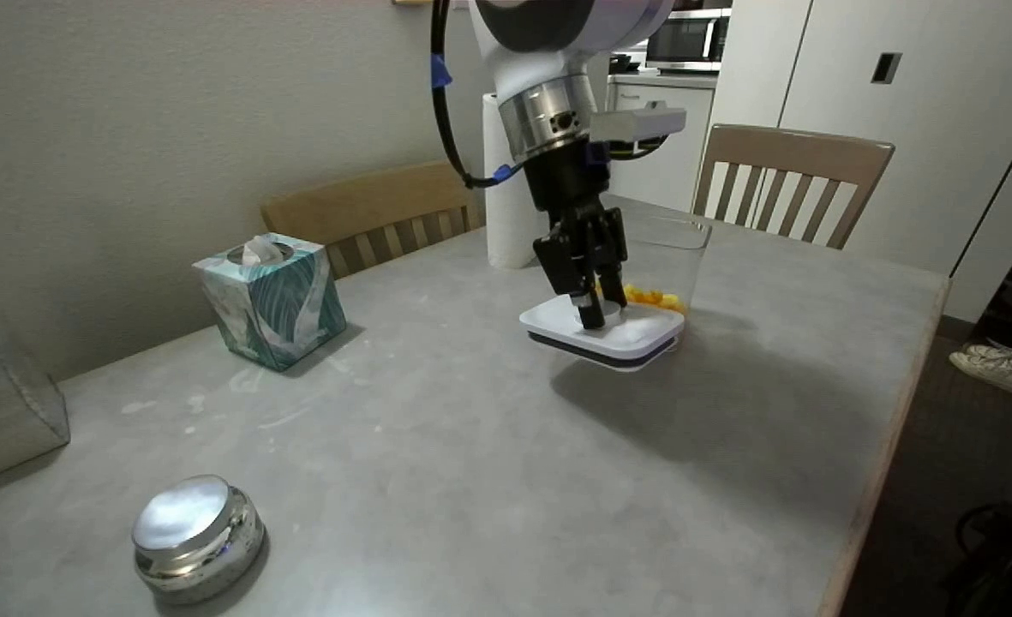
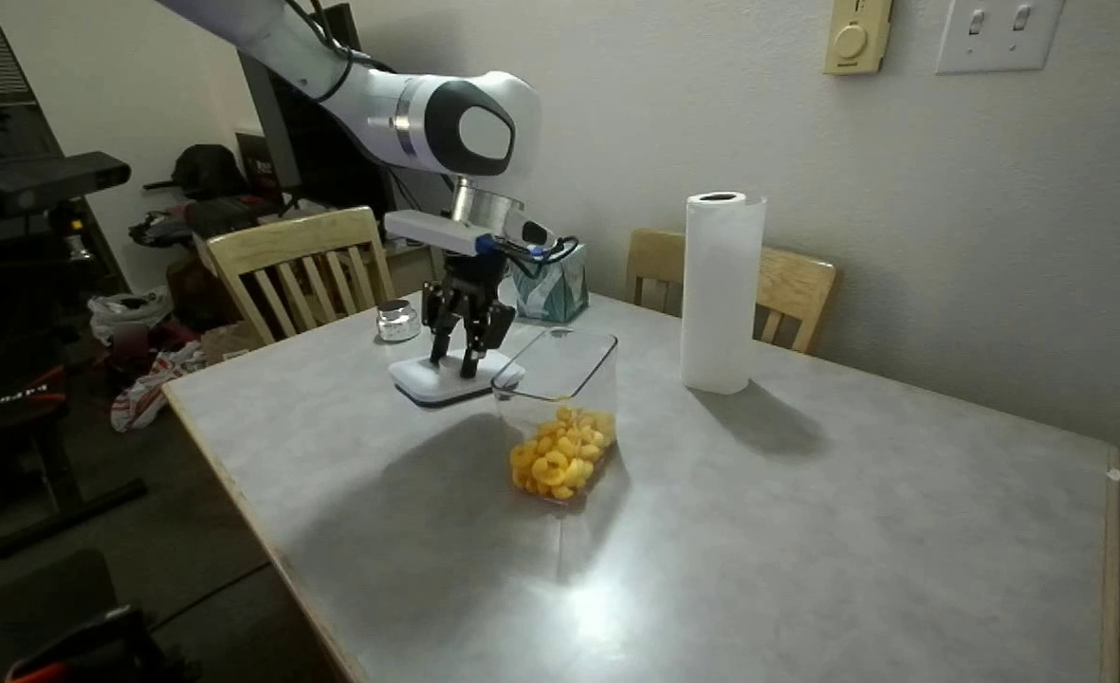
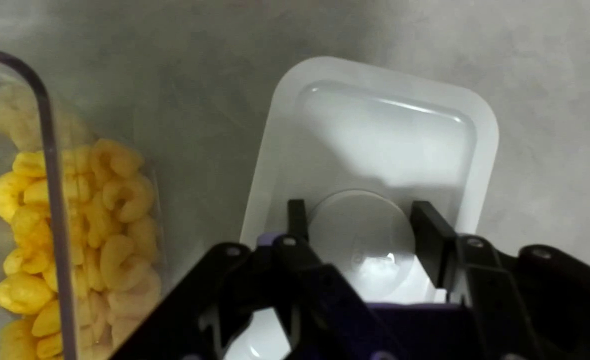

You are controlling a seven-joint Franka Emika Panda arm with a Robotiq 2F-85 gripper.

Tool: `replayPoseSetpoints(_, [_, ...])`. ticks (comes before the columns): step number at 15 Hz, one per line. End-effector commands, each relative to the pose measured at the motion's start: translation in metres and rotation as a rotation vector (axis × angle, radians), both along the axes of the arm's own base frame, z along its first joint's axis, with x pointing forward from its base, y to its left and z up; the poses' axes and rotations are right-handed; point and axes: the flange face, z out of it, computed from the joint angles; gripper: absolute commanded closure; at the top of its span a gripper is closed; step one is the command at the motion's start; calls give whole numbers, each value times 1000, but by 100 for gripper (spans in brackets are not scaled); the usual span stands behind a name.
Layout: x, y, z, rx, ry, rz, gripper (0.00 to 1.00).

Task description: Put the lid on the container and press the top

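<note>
Wrist view has the gripper (image 3: 359, 218) at lower middle, closed in on both sides of the round button (image 3: 359, 240), pinching the lid (image 3: 394, 135) by it. The lid hangs over the counter (image 2: 853, 531), its shadow (image 1: 694, 420) lying apart from it in an exterior view; the uncovered container (image 3: 56, 200) stands just beside the lid, not under it, at the left of the wrist frame. The lid seems to ride lower than the container's rim, so a sideways move without a lift could strike that rim's wall and shove or topple the container. The smooth button may also let the lid swivel; it looks slightly turned against the rim, and seated like that, one corner could perch and pressing the button could tip it. The counter's wooden edge (image 2: 245, 517) slants through the lower left of an exterior view, well apart from the container, while the paper towel roll (image 2: 723, 294) stands to the container's right with a gap between; tissue box (image 1: 278, 300) and metal jar (image 1: 197, 540) sit well to the left in an exterior view.
</note>
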Motion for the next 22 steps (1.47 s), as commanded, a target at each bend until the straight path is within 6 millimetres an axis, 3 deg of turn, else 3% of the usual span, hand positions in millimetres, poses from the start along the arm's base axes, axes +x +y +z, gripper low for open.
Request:
replayPoseSetpoints(1, [0, 0, 0, 0, 1, 1, 46])
replayPoseSetpoints(5, [0, 0, -1, 0, 2, 2, 46])
replayPoseSetpoints(6, [2, -1, -3, -8, -7, 6, 71])
replayPoseSetpoints(12, [11, -23, 11, -145, -68, 69, 71])
replayPoseSetpoints(22, [38, -45, 64, -257, -267, 159, 71])
